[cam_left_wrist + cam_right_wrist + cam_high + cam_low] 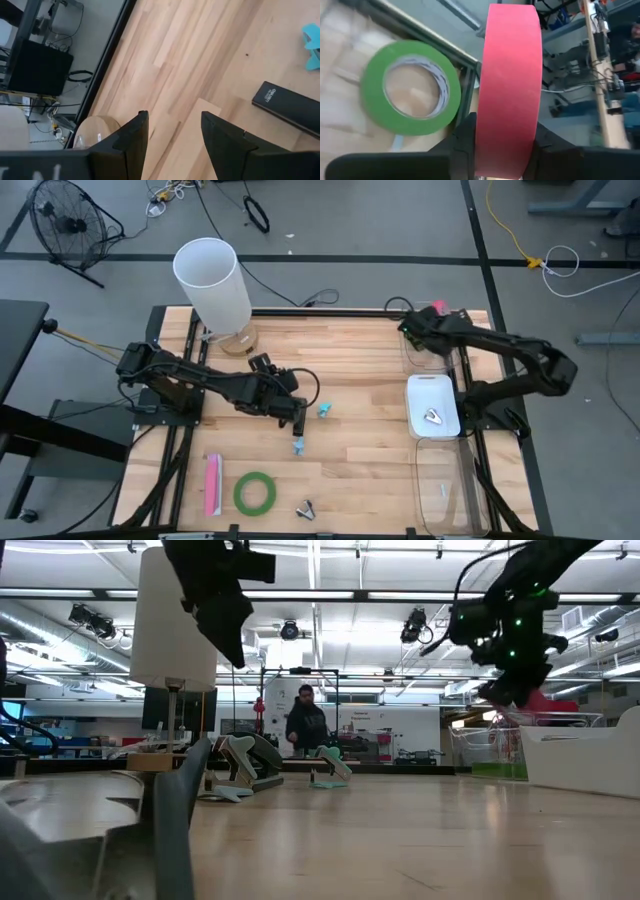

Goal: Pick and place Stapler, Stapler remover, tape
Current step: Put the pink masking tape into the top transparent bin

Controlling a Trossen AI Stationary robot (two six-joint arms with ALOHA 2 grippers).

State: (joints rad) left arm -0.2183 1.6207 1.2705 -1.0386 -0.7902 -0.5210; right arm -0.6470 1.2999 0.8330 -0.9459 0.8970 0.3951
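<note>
Two grippers in play. Right gripper (pixel 506 150) was clamped on the red-pink tape roll (pixel 509 85), one finger on each flat face, so the roll stood on edge with its hole axis running across the jaws; only the outer band faced the wrist camera. In the high view that gripper (pixel 428 320) sat over the far right corner of the table (pixel 370 395), above the clear bin (pixel 430 352) there, with a sliver of pink (pixel 438 307) showing at the fingers. Right wrist view also showed a green tape roll (pixel 410 89) lying flat below, hole facing up, just beside the red one in frame. Left gripper (pixel 172 132) was released, jaws apart with nothing between them, only bare wood visible in the gap; it hung above mid-table (pixel 297 415). Black stapler (pixel 287 107) lay flat just ahead of the left fingers, long axis slanted across the boards. Teal stapler remover (pixel 325 410) was near it. Second green tape roll (pixel 255 493) lay flat at the near edge, beside a pink stapler (pixel 212 483) whose long axis ran front to back. White tray (pixel 432 402) sat on the right side.
</note>
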